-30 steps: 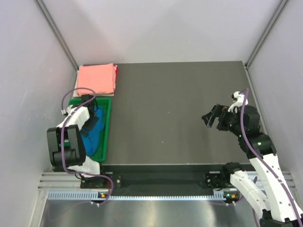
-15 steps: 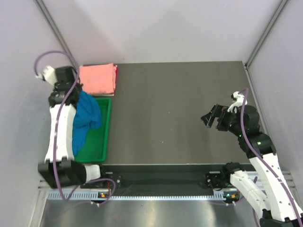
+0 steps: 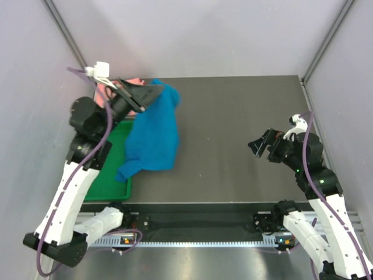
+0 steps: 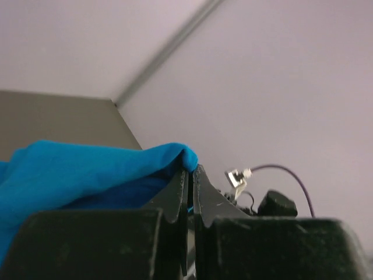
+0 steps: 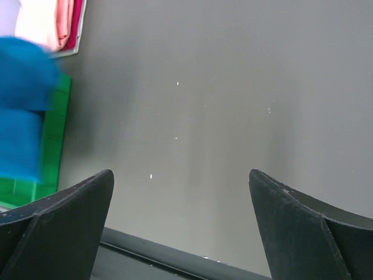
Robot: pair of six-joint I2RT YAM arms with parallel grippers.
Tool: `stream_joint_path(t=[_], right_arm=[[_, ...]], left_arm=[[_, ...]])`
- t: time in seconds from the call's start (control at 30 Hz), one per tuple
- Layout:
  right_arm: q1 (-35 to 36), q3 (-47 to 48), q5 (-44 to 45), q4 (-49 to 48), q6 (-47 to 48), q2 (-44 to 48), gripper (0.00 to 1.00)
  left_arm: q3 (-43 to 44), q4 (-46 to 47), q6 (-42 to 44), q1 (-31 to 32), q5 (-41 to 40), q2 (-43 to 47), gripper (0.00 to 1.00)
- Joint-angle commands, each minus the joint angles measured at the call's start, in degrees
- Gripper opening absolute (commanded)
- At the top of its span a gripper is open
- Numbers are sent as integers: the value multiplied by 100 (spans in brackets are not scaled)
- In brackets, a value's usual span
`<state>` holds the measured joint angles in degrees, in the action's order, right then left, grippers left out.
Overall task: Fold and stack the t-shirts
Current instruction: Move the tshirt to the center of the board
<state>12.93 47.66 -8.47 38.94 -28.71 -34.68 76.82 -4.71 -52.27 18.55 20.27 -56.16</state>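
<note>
The bright blue t-shirt (image 3: 154, 137) hangs in the air over the table's left side, its lower end trailing near the green tray (image 3: 111, 146). My left gripper (image 3: 148, 93) is raised and shut on the shirt's top edge. In the left wrist view the gripper (image 4: 190, 170) pinches a fold of blue cloth (image 4: 87, 169). The salmon pink t-shirt (image 5: 49, 23) lies folded at the table's far left corner, and in the top view the left arm hides most of this pink shirt (image 3: 135, 81). My right gripper (image 3: 260, 146) (image 5: 180, 172) hovers open over the right side, holding nothing.
The green tray (image 5: 52, 146) sits along the table's left edge. The dark grey tabletop (image 3: 233, 116) stretches between the arms. Pale walls close in the left, back and right sides.
My left gripper shut on the blue t-shirt in the tray, lifted it out and swung it up and right over the table. The right arm barely moved.
</note>
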Motion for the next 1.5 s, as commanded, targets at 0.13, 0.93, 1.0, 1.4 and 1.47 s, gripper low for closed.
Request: stream_joint_path(t=[0.13, 0.93, 1.0, 1.4, 1.47], right_arm=[[-71, -72, -137, -255, -381, 22, 100], [-71, 437, 293, 9, -346, 110, 100], [-80, 385, 355, 26, -293, 66, 100], [-106, 41, 2068, 149, -1162, -1057, 95], [-106, 59, 2025, 123, -1417, -1460, 92]], left_arm=[[-599, 823, 638, 1739, 216, -1044, 0], [1949, 1386, 507, 1838, -180, -3166, 0], [1182, 1087, 543, 1417, -366, -2682, 0], [-2426, -1409, 1825, 202, -1421, -1495, 49], [-2364, -1752, 2010, 202, -1447, -1416, 54]])
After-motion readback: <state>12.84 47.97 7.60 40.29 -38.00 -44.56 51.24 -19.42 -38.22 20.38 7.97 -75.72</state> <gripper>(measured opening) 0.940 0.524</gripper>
